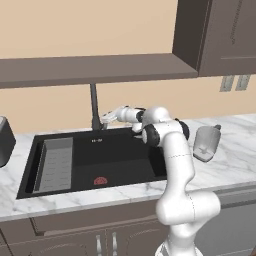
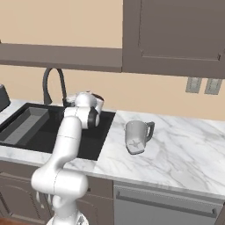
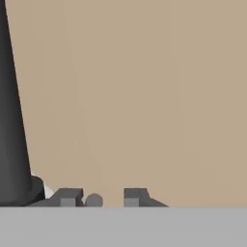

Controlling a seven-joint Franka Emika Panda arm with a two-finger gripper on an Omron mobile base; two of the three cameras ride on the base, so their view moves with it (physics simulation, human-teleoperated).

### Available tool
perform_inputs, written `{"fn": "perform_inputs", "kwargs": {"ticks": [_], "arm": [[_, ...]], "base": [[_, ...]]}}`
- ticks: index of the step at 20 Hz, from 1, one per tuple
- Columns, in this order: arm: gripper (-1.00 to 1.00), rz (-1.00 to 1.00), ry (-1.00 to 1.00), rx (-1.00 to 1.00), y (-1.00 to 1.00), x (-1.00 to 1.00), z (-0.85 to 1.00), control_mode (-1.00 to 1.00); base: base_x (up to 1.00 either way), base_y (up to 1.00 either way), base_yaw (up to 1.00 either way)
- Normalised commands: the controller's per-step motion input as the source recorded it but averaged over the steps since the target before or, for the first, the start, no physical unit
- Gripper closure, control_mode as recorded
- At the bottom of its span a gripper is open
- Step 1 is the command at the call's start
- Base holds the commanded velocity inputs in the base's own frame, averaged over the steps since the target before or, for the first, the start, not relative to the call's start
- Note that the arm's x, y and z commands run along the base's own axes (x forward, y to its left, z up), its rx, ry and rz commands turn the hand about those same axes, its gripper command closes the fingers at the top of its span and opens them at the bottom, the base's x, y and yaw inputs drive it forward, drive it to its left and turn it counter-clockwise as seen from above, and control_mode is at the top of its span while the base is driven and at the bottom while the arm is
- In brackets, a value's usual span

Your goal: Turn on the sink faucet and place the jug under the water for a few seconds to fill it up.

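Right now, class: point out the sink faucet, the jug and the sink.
sink faucet [image 2: 46, 83]: right base view, on its curved gooseneck.
jug [image 2: 135, 135]: right base view, on its pale body.
sink [image 1: 120, 155]: left base view, on the bare black basin floor.

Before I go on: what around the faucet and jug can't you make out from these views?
- Faucet lever: in the left base view, the gripper covers the base of the sink faucet; its position is unreadable.
- Faucet spout: cut off behind the shelf in the left base view.
- Water: no stream is discernible.
- Jug: contents too small to judge in either base view.
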Motion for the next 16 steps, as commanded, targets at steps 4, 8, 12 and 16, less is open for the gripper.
{"fn": "perform_inputs", "kwargs": {"ticks": [4, 8, 12, 16], "arm": [[1.0, 0.0, 0.0, 0.13, -0.72, -0.03, -0.26, -1.0], [1.0, 0.0, 0.0, 0.09, -0.42, -0.14, -0.17, -1.0], [-1.0, -0.01, 0.03, 0.0, -0.03, -0.24, -0.18, -1.0], [-1.0, 0.0, 0.01, 0.0, -0.2, -0.34, -0.02, -1.0]], "base": [[0.0, 0.0, 0.0], [0.0, 0.0, 0.0], [0.0, 0.0, 0.0], [0.0, 0.0, 0.0]]}}
